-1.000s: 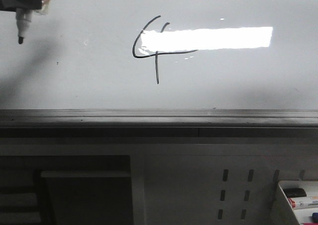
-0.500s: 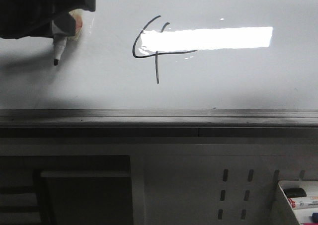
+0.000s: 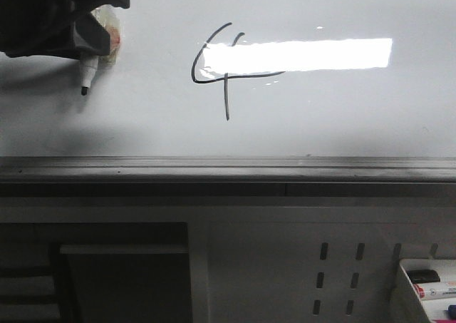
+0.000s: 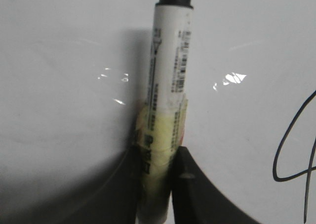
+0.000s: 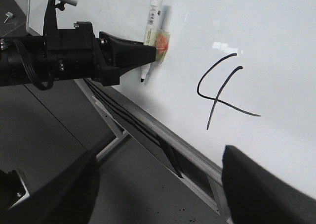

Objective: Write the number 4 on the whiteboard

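Left gripper (image 3: 89, 48) is clamped on one marker (image 4: 168, 80), white-barrelled with a black end, yellowish tape wrapped where the fingers (image 4: 197, 189) pinch it. From my front camera its tip (image 3: 84, 90) points down at the upper left of the whiteboard (image 3: 142, 123); I can't tell whether it touches the surface. Right gripper (image 5: 158, 184) shows two dark fingers spread wide apart, holding nothing. Nearest me sits a perforated grey panel (image 3: 285, 266) and a white tray (image 3: 427, 287) at lower right with a few markers. Beyond them runs one grey ledge (image 3: 228, 170). On the board above, I count one number 4 (image 3: 217, 70), well right of the marker tip, its bar crossing one bright reflection (image 3: 320, 54).
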